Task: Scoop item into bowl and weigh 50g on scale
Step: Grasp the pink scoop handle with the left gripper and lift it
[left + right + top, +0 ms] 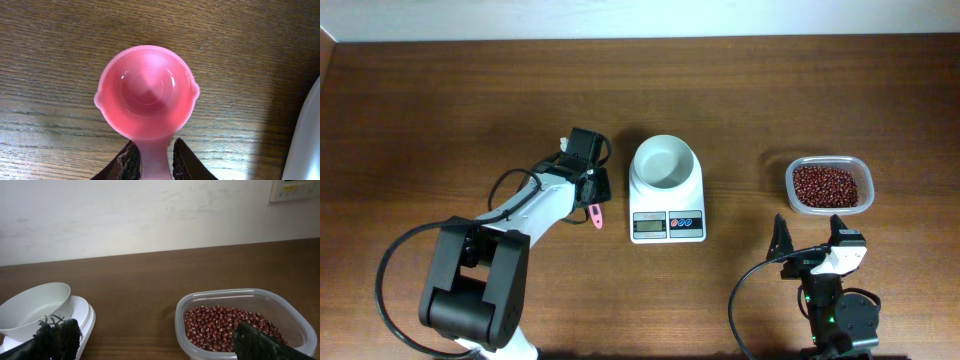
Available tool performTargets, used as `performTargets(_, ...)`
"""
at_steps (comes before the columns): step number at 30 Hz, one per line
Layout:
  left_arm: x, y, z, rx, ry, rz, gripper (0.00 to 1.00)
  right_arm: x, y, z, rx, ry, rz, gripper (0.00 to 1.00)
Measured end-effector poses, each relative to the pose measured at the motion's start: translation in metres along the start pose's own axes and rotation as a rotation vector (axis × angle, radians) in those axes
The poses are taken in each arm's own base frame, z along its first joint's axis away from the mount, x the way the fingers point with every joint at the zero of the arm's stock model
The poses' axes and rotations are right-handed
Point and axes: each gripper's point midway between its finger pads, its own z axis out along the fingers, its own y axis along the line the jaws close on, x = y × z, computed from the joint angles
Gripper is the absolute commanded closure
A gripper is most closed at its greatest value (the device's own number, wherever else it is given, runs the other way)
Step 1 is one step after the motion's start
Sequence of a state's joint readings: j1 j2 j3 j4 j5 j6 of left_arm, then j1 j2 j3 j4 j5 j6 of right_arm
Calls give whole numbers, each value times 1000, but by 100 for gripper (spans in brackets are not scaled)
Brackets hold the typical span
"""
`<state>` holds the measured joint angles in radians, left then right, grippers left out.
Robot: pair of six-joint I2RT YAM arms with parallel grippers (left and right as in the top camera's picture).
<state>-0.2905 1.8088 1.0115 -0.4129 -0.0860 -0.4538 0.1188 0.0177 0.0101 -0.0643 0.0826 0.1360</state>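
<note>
A: Scale [666, 212] sits mid-table, the white bowl [663, 163] on top, empty. Any writing I can read?
B: None; the display [647, 226] is too small. The clear tub [830, 159] near my right gripper [811, 243], jaws wide, holds the beans [830, 186]: tiny, hard, I think they roll easily. My left gripper [156, 159] pinches the pink scoop [146, 92], light stiff plastic, by its handle [155, 147].

No legible text, scale [667, 228] included
</note>
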Motion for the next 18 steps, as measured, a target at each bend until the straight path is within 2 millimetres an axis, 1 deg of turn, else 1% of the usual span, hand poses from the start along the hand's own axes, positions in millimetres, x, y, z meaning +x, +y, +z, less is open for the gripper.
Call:
performTargets(2, 0, 0, 0, 0, -1, 0, 85, 0, 0, 0, 0, 0, 0, 1)
performTargets(6, -2, -1, -1, 3, -7, -1, 83, 0, 0, 0, 0, 0, -1, 1)
performTargets(8, -8, -3, -11, 16, -33, -3, 83, 0, 0, 0, 0, 0, 0, 1)
performTargets(11, -27, -9, -43, 60, -124, -12, 84, 0, 0, 0, 0, 0, 0, 1)
performTargets(13, -40, -12, -72, 95, -195, -19, 85, 0, 0, 0, 0, 0, 0, 1)
performTargets(14, -42, -13, -83, 105, -216, -21, 87, 0, 0, 0, 0, 0, 0, 1)
performTargets(16, -44, -11, -105, 122, -245, -40, 88, 0, 0, 0, 0, 0, 0, 1)
performTargets(17, -46, -11, -118, 136, -269, -52, 86, 0, 0, 0, 0, 0, 0, 1)
performTargets(18, -49, -12, -138, 166, -306, -66, 85, 0, 0, 0, 0, 0, 0, 1)
